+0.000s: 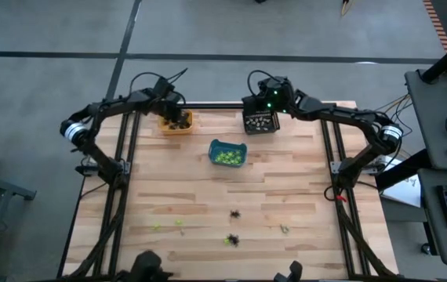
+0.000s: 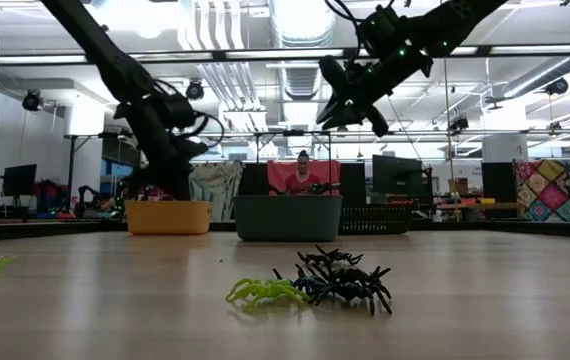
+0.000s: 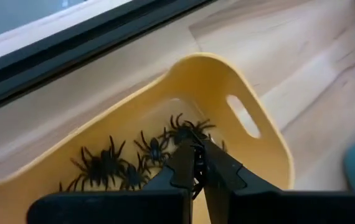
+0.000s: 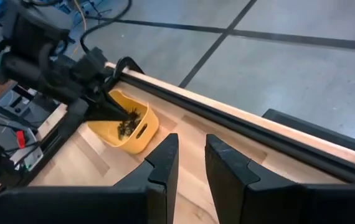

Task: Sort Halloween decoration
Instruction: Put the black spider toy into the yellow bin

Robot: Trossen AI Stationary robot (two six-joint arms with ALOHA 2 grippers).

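The Halloween decoration is small plastic spiders. Several black ones (image 3: 109,163) lie in the orange bin (image 1: 175,123) at the far left. Lime green ones (image 1: 227,158) fill the teal bin (image 1: 227,153), and pale ones sit in the black bin (image 1: 260,122). Loose spiders lie near the front edge: a black one (image 1: 235,213), a black and green pair (image 2: 315,285), green ones (image 1: 179,223) and a pale one (image 1: 284,229). My left gripper (image 3: 196,152) is shut, pointing down into the orange bin. My right gripper (image 4: 191,152) hangs above the black bin, slightly open, with nothing visible between its fingers. My left gripper's shut tips stand right at a black spider (image 3: 184,129) inside the orange bin, coming from above at a slant. I cannot tell whether the spider is pinched or simply lies in the bin under the tips.
The three bins stand in a row along the far edge, the teal one a little nearer. Dark frame rails (image 1: 121,196) run along both table sides. Bare wood lies between the bins and the loose spiders. A person sits in the room beyond (image 2: 302,175).
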